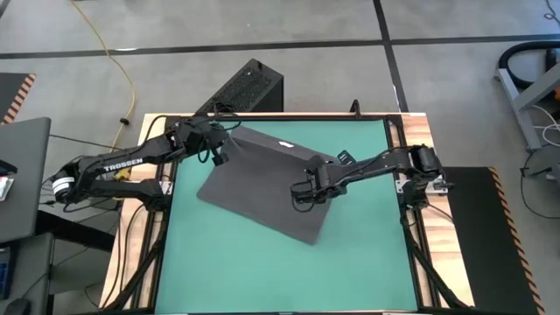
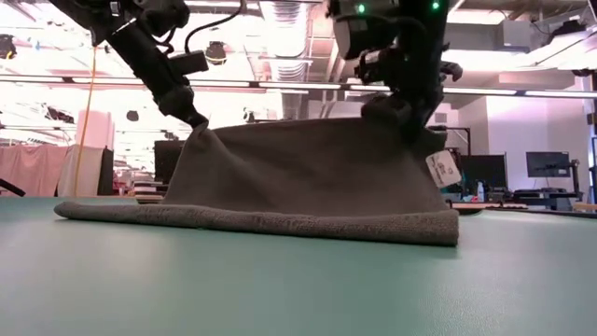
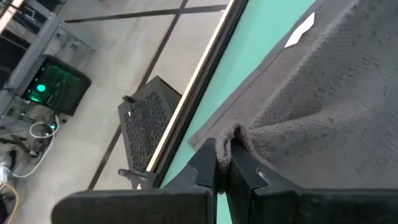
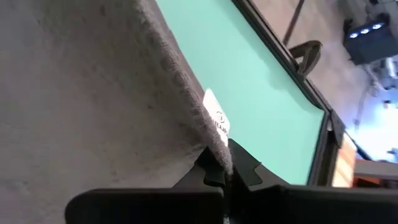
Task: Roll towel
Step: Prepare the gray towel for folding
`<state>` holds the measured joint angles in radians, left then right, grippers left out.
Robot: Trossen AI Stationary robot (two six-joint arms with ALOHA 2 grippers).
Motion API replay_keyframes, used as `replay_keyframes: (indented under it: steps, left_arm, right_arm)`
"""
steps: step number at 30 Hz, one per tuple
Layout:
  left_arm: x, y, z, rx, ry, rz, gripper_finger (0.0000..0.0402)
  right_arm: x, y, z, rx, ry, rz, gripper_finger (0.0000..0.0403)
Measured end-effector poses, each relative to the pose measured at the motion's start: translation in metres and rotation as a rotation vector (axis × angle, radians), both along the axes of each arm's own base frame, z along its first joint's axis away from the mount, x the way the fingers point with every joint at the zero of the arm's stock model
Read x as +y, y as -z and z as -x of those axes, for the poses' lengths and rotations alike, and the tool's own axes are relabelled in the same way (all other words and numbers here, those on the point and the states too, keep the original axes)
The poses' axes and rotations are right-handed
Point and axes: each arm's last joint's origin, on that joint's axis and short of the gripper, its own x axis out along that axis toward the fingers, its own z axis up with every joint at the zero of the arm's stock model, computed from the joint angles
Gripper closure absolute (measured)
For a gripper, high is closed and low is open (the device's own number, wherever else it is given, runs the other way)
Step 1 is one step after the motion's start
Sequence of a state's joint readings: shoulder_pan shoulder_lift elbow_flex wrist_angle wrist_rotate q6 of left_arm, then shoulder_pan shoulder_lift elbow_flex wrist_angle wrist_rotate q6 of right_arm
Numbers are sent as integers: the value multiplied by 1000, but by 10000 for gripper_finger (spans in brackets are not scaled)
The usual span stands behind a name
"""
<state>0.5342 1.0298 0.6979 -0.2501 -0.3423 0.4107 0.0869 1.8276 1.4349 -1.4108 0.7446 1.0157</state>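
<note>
The left gripper (image 1: 219,150) stood over the far left part of the green table (image 1: 262,271), its fingers (image 3: 214,167) pinched shut on a bunched corner of the towel (image 1: 262,179). That corner was held clear of the surface, likely so the cloth could be carried over itself to begin the roll. In the low view the same grip (image 2: 198,121) pulled the towel (image 2: 308,173) up into a sloping peak on the left.

Between the two grips the dark grey cloth hung like a low tent – its far edge raised, its near edge (image 2: 261,219) lying flat on the table as a thick fold. It lay askew in the middle of the table, towards the far side. Leaving the near edge down probably gave the roll something to turn against.

The right gripper (image 1: 304,194) was over the towel's right part, and its fingers (image 4: 214,169) were clamped tight on the cloth's edge just beside the small white label (image 4: 217,121). The label (image 2: 441,168) dangled below that grip in the low view. Both holds looked about level – a sensible way to keep the lifted edge straight, so the roll would not skew.
</note>
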Motion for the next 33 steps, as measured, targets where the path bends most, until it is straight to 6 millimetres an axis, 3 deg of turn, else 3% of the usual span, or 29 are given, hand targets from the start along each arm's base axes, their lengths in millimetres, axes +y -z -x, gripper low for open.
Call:
replay_keyframes:
  steps: [13,23,33]
  left_arm:
    - [8,0,4,12,-25,-19,401]
    - [28,23,-9,84,-13,26,401]
    - [33,28,-15,89,-10,8,402]
  right_arm:
    - [-12,18,-8,68,19,-6,389]
    - [-15,18,-8,72,27,-3,388]
    - [-30,19,-10,42,79,-25,373]
